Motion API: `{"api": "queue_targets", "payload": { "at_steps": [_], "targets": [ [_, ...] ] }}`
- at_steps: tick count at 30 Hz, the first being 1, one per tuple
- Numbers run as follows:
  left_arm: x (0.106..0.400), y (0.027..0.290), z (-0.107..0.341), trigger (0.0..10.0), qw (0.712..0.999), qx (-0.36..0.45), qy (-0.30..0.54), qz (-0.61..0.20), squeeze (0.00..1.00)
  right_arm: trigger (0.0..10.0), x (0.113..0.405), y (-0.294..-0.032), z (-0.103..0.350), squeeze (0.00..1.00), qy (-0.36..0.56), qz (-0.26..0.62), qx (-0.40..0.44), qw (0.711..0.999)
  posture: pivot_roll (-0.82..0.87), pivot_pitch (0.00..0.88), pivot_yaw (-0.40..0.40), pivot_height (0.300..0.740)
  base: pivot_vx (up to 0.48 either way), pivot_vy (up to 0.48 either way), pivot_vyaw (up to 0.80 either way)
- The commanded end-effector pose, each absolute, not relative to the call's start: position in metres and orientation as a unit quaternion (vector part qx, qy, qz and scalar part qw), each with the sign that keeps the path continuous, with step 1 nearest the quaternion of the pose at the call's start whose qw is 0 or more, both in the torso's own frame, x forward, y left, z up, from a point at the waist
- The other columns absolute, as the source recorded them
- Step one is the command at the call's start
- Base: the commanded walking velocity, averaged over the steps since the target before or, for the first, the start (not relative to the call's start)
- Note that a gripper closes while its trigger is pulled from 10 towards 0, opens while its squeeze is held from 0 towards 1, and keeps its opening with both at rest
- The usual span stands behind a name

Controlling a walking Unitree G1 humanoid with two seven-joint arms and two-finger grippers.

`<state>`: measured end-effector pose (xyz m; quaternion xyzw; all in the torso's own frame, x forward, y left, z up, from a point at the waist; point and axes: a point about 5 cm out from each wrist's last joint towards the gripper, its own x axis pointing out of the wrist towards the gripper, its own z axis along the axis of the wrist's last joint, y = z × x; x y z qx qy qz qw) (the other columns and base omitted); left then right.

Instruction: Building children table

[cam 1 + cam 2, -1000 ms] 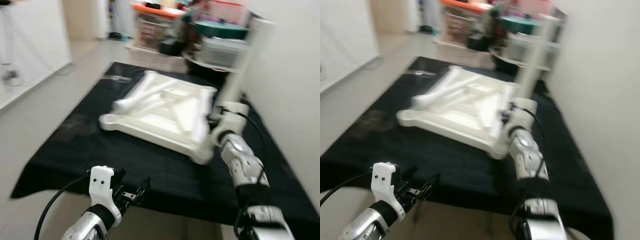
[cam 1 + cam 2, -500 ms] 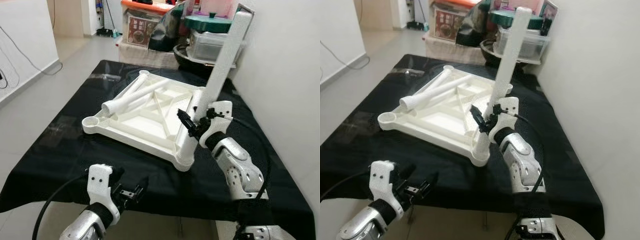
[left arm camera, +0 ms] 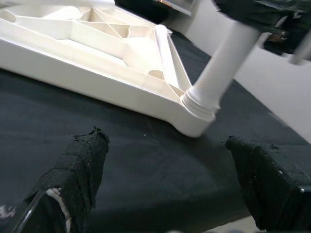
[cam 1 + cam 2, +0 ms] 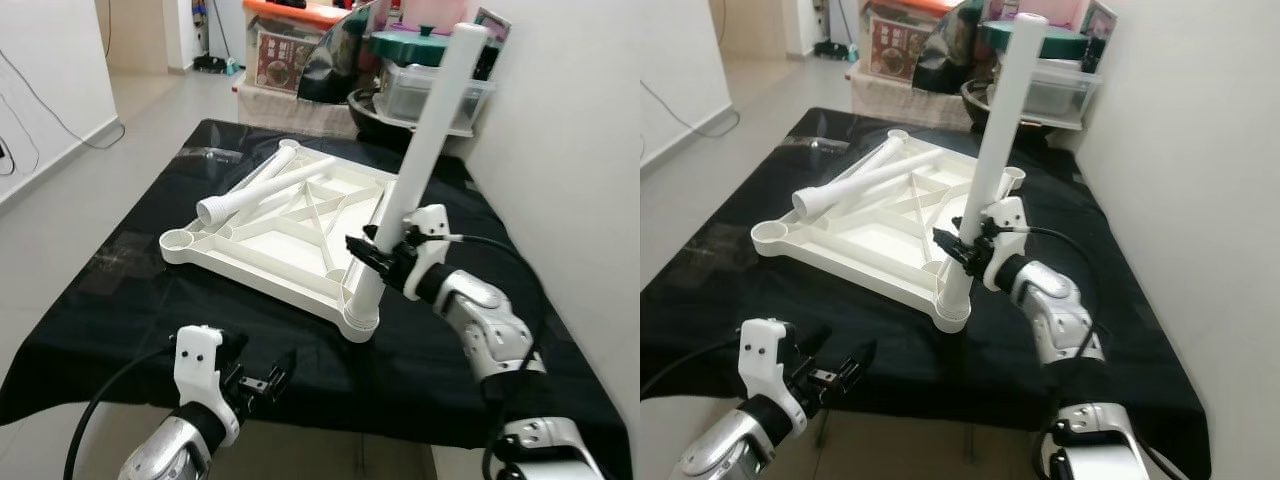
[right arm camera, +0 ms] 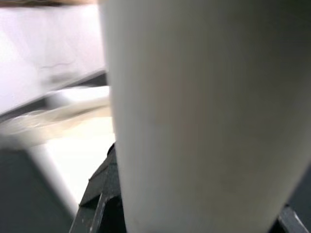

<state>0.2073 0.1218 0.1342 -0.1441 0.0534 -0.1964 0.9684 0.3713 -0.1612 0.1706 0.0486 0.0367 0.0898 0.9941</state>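
Observation:
A white tabletop [image 4: 250, 270] lies upside down on a black cloth [image 4: 120, 290]. One white leg [image 4: 425, 150] stands in its near right corner socket, leaning slightly away from me. My right gripper [image 4: 378, 258] is shut on the lower part of this leg, which shows close up as the leg [image 5: 204, 121] in the right wrist view. Two loose legs [image 4: 260, 190] lie across the tabletop's far left side. My left gripper [image 4: 262, 378] hangs open at the cloth's near edge, short of the tabletop [image 3: 97, 73], its fingers [image 3: 77, 165] wide apart with nothing between them.
Storage boxes and lidded bins [image 4: 430, 80] crowd the far end of the cloth. A white wall [image 4: 570, 150] runs close along the right side. Open tiled floor [image 4: 60, 190] lies to the left.
The view has steadied from a blur as the camera shifted. My right forearm has swung out to the right while its gripper stays on the standing leg. The left gripper has held its place.

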Motion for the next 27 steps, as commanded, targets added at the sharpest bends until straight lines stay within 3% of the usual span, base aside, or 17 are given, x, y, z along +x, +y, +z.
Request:
{"api": "queue_targets", "payload": {
  "at_steps": [1, 3, 4, 5, 11, 12, 16, 17, 18, 20, 22, 23, 24, 25, 26, 27],
  "targets": [
    [0.206, 0.123, 0.13, 10.0, 0.968, -0.148, 0.063, -0.194, 0.0, 0.0, 0.362, -0.198, 0.132, 0.0, 0.132, -0.067, 0.053, 0.987, 0.17, 0.0, -0.165, 0.74, 0.0, 0.0, 0.0],
    [0.205, 0.123, 0.13, 10.0, 0.967, -0.152, 0.064, -0.194, 0.0, 0.0, 0.345, -0.203, 0.126, 0.0, 0.127, -0.17, 0.062, 0.975, 0.17, 0.0, -0.16, 0.74, 0.0, 0.0, 0.0],
    [0.204, 0.123, 0.129, 10.0, 0.967, -0.153, 0.066, -0.193, 0.0, 9.0, 0.338, -0.185, 0.13, 0.0, 0.115, -0.132, 0.042, 0.984, 0.17, 0.0, -0.155, 0.74, 0.0, 0.0, 0.0],
    [0.204, 0.123, 0.129, 10.0, 0.967, -0.154, 0.067, -0.193, 0.0, 10.0, 0.333, -0.172, 0.133, 0.0, 0.106, -0.101, 0.03, 0.989, 0.17, 0.0, -0.155, 0.74, 0.0, 0.0, 0.0],
    [0.205, 0.12, 0.128, 10.0, 0.965, -0.156, 0.069, -0.197, 0.0, 10.0, 0.329, -0.149, 0.149, 0.0, 0.055, -0.023, 0.011, 0.998, 0.15, 0.0, -0.148, 0.74, 0.0, 0.0, 0.0],
    [0.205, 0.119, 0.128, 10.0, 0.965, -0.157, 0.07, -0.2, 0.0, 10.0, 0.331, -0.147, 0.157, 1.0, 0.027, -0.005, 0.014, 1.0, 0.15, 0.0, -0.146, 0.74, 0.0, 0.0, 0.0],
    [0.206, 0.118, 0.128, 10.0, 0.965, -0.157, 0.069, -0.2, 0.0, 10.0, 0.344, -0.141, 0.177, 0.97, -0.013, 0.083, 0.046, 0.995, 0.16, 0.0, -0.158, 0.74, 0.0, 0.0, 0.0],
    [0.206, 0.119, 0.128, 10.0, 0.965, -0.159, 0.068, -0.199, 0.0, 10.0, 0.347, -0.137, 0.187, 0.0, -0.016, 0.149, 0.065, 0.986, 0.15, 0.0, -0.157, 0.74, 0.0, 0.0, 0.0],
    [0.206, 0.119, 0.128, 10.0, 0.965, -0.159, 0.068, -0.199, 0.0, 10.0, 0.347, -0.137, 0.187, 0.0, -0.016, 0.149, 0.065, 0.986, 0.15, 0.0, -0.157, 0.74, 0.0, 0.0, 0.0],
    [0.207, 0.119, 0.129, 10.0, 0.963, -0.163, 0.066, -0.202, 0.0, 10.0, 0.341, -0.129, 0.192, 0.0, -0.002, 0.299, 0.086, 0.95, 0.15, 0.0, -0.158, 0.74, 0.0, 0.0, 0.0],
    [0.207, 0.119, 0.129, 10.0, 0.963, -0.163, 0.066, -0.202, 0.0, 10.0, 0.341, -0.129, 0.192, 0.0, -0.002, 0.299, 0.086, 0.95, 0.15, 0.0, -0.158, 0.74, 0.0, 0.0, 0.0],
    [0.208, 0.118, 0.129, 10.0, 0.963, -0.164, 0.065, -0.203, 0.0, 10.0, 0.338, -0.128, 0.189, 0.0, 0.003, 0.342, 0.073, 0.937, 0.15, 0.0, -0.163, 0.74, 0.0, 0.0, 0.0],
    [0.208, 0.118, 0.129, 10.0, 0.963, -0.164, 0.065, -0.203, 0.0, 8.8, 0.334, -0.126, 0.183, 0.0, 0.01, 0.374, 0.057, 0.926, 0.16, 0.0, -0.165, 0.74, 0.0, 0.0, 0.0],
    [0.208, 0.118, 0.129, 10.0, 0.963, -0.164, 0.065, -0.203, 0.0, 8.8, 0.334, -0.126, 0.183, 0.0, 0.01, 0.374, 0.057, 0.926, 0.16, 0.0, -0.165, 0.74, 0.0, 0.0, 0.0],
    [0.208, 0.118, 0.13, 10.0, 0.964, -0.162, 0.064, -0.203, 0.0, 4.9, 0.33, -0.122, 0.176, 0.0, 0.02, 0.41, 0.049, 0.911, 0.16, 0.0, -0.18, 0.74, 0.0, 0.0, 0.0],
    [0.208, 0.118, 0.13, 10.0, 0.964, -0.162, 0.064, -0.203, 0.0, 4.9, 0.33, -0.122, 0.176, 0.0, 0.02, 0.41, 0.049, 0.911, 0.16, 0.0, -0.18, 0.74, 0.0, 0.0, 0.0]
  ]
}}
